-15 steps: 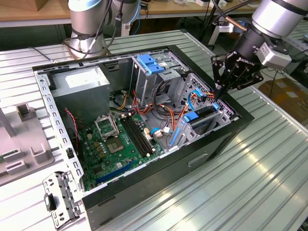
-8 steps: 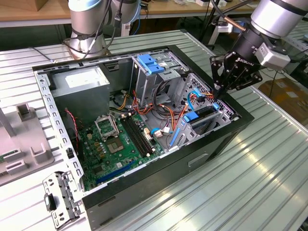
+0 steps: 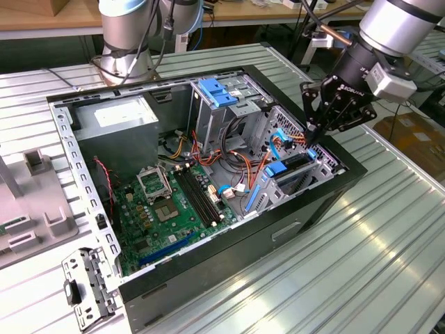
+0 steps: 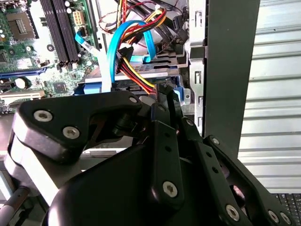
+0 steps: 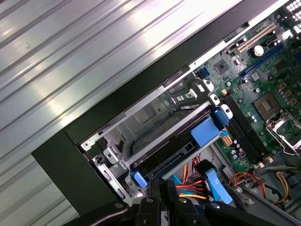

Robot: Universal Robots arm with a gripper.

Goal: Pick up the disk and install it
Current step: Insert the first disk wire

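Exterior view: you are looking at an open black computer case point(image 3: 229, 264) lying on a ribbed metal table point(image 3: 361, 250), with the gripper point(image 3: 311, 141) reaching into the metal drive cage point(image 3: 327, 163) at the case's corner on the exterior view's right. The disk point(image 3: 290, 167) is sitting edge-up in that cage, showing a light-blue side rail and a thin dark metal edge. In the first wrist view, the disk point(image 5: 178, 148) is lying slotted in the bay, blue tabs at both ends. The gripper's fingers point(image 5: 157, 190) are pressing together, nearly closed on something thin, just beside the disk. Inside the case, a green motherboard point(image 3: 167, 209), a grey power-supply box point(image 3: 115, 129) and orange and blue cables point(image 3: 247, 163) are resting.
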